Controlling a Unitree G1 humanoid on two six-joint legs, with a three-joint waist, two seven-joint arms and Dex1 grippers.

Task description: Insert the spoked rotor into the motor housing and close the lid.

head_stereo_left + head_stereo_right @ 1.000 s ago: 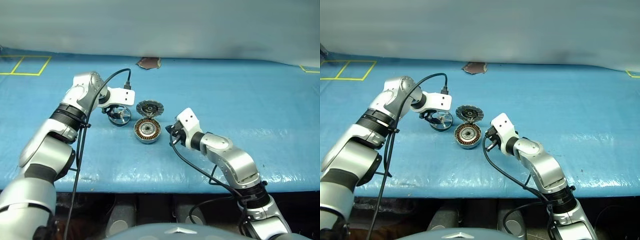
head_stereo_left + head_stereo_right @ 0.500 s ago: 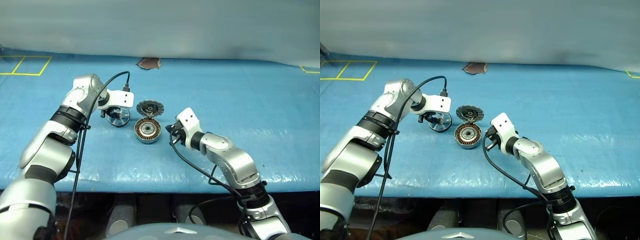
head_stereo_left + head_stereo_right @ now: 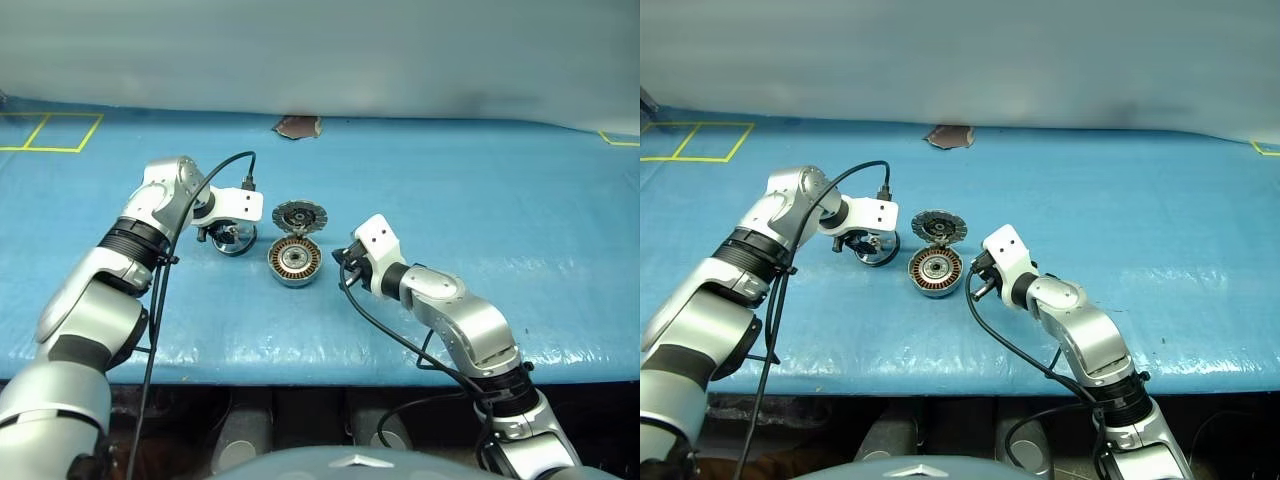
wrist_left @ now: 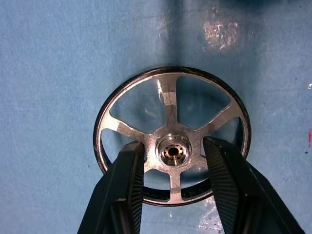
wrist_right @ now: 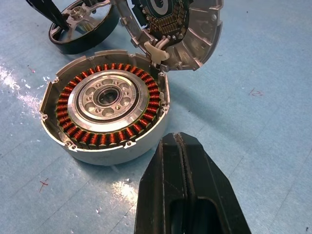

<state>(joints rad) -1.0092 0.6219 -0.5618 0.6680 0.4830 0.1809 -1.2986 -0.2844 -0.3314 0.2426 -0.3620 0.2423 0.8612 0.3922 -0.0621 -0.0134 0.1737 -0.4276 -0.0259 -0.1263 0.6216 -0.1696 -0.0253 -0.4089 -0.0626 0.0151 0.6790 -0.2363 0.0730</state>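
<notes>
From the head views, your left hand [image 3: 228, 236] has sunk lower over the small silver spoked rotor [image 3: 233, 239] than a second ago, and its fingers have drawn in a little. The rotor lies flat on the blue tabletop [image 3: 480, 210], just left of the round silver motor housing with its ring of copper windings [image 3: 294, 260]. The pick-up looks imminent; insertion is not yet begun.

In your left wrist view, the black ribbed fingers [image 4: 127, 180] stand apart on either side of the rotor's central hub, in the spoke gaps, apparently gripping it.

In your right wrist view, the right hand [image 5: 181, 146] is closed and empty, just beside the housing. This view also reveals the round grey lid [image 5: 173, 29] tilted up at the housing's far rim, apparently hinged.
</notes>
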